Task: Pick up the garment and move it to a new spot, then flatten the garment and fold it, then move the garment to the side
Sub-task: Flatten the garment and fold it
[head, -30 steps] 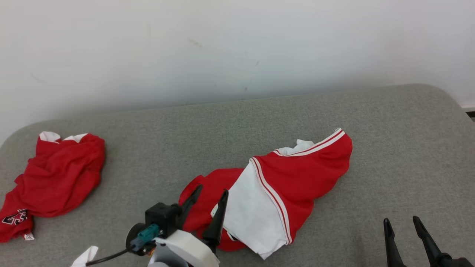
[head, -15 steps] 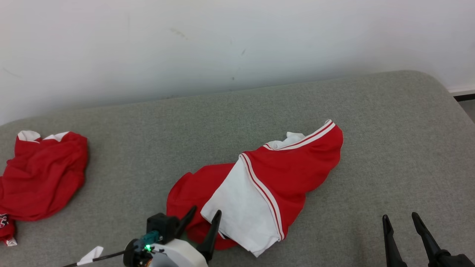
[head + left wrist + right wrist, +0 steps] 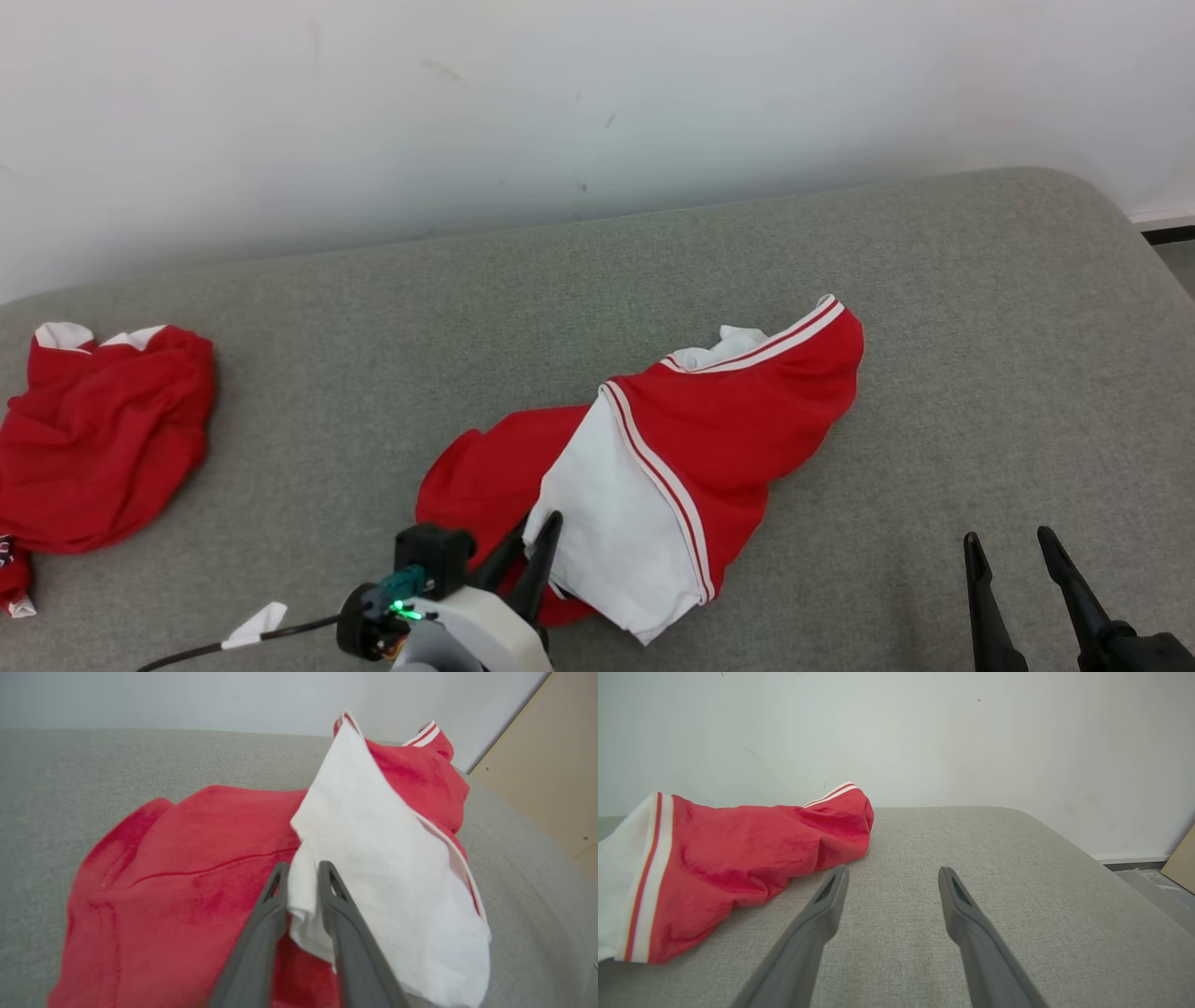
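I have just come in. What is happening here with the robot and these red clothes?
The robot is working on the red and white garment in the middle of the grey padded surface. Its left gripper is pinching the garment's white fold at the near edge; the cloth lies crumpled, not yet flattened. The right gripper is open above bare surface, apart from the cloth. A second red garment lies bunched at the far left, untouched.
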{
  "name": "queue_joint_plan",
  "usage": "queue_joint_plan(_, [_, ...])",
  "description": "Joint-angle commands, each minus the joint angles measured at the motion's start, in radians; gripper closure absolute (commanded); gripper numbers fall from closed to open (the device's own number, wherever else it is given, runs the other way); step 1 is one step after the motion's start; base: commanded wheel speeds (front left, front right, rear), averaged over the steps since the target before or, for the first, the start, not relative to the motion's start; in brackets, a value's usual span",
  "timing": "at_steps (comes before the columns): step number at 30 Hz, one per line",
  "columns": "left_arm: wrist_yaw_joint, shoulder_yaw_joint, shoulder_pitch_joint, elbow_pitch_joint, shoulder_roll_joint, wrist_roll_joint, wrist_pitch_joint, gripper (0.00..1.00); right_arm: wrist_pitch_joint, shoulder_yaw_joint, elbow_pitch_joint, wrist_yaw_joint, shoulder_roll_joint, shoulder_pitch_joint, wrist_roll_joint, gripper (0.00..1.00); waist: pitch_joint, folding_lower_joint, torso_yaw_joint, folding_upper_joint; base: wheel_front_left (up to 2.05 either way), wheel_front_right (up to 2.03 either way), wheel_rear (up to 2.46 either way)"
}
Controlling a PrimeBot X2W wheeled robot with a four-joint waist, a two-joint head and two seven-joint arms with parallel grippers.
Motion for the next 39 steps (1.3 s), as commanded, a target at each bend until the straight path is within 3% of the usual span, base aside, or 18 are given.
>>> queue_joint_plan(1, [-0.003,0.000,-0.007,0.000,-0.002,0.012,-0.005,0.73,0.001,-0.001,0.002,-0.002,-0.003,-0.012,0.006,0.00,0.000,0.0000,-0.001,-0.0001,0.00,0.00,0.00])
queue_joint_plan(3, [-0.006,-0.005,-0.011,-0.001,-0.008,0.018,-0.006,1.00,0.001,0.001,0.004,-0.002,-0.003,-0.012,0.007,0.00,0.000,0.0000,-0.002,-0.0001,0.00,0.00,0.00])
queue_joint_plan(8, [-0.015,-0.020,-0.032,-0.033,-0.019,0.031,-0.007,1.00,0.001,0.007,0.003,-0.002,-0.003,-0.014,0.012,0.00,0.005,0.0000,-0.014,-0.0001,0.00,0.00,0.00])
queue_joint_plan(16, [-0.031,-0.087,-0.101,-0.194,-0.059,0.072,0.044,1.00,0.001,0.013,0.001,-0.003,-0.003,-0.021,0.027,0.00,0.008,0.0000,-0.063,-0.0001,0.00,0.00,0.00])
queue_joint_plan(26, [-0.071,-0.242,-0.224,-0.287,-0.128,0.132,0.167,1.00,0.001,0.030,0.003,-0.003,-0.003,-0.045,0.081,0.00,0.041,0.0000,-0.186,-0.0001,0.00,0.00,0.00])
queue_joint_plan(33, [-0.087,-0.366,-0.279,-0.292,-0.143,0.121,0.204,1.00,0.001,0.043,0.010,-0.002,-0.002,-0.054,0.125,0.00,0.081,0.0000,-0.260,-0.0001,0.00,0.00,0.00])
queue_joint_plan(34, [-0.079,-0.381,-0.281,-0.300,-0.144,0.105,0.201,0.95,0.001,0.045,0.009,-0.002,-0.002,-0.055,0.127,0.00,0.086,0.0000,-0.267,-0.0001,0.00,0.00,0.00])
queue_joint_plan(36, [-0.066,-0.415,-0.290,-0.307,-0.143,0.093,0.194,0.44,0.001,0.048,0.008,-0.002,-0.002,-0.056,0.132,0.00,0.096,0.0000,-0.274,-0.0001,0.00,0.00,0.00])
queue_joint_plan(37, [-0.058,-0.429,-0.288,-0.309,-0.143,0.078,0.191,0.03,0.001,0.047,0.007,-0.003,-0.002,-0.055,0.134,0.00,0.100,0.0000,-0.276,-0.0001,0.00,0.00,0.00])
queue_joint_plan(39, [-0.045,-0.456,-0.285,-0.309,-0.143,0.055,0.188,0.00,0.001,0.044,0.006,-0.002,-0.002,-0.053,0.137,0.00,0.105,0.0000,-0.275,-0.0001,0.00,0.00,0.00])
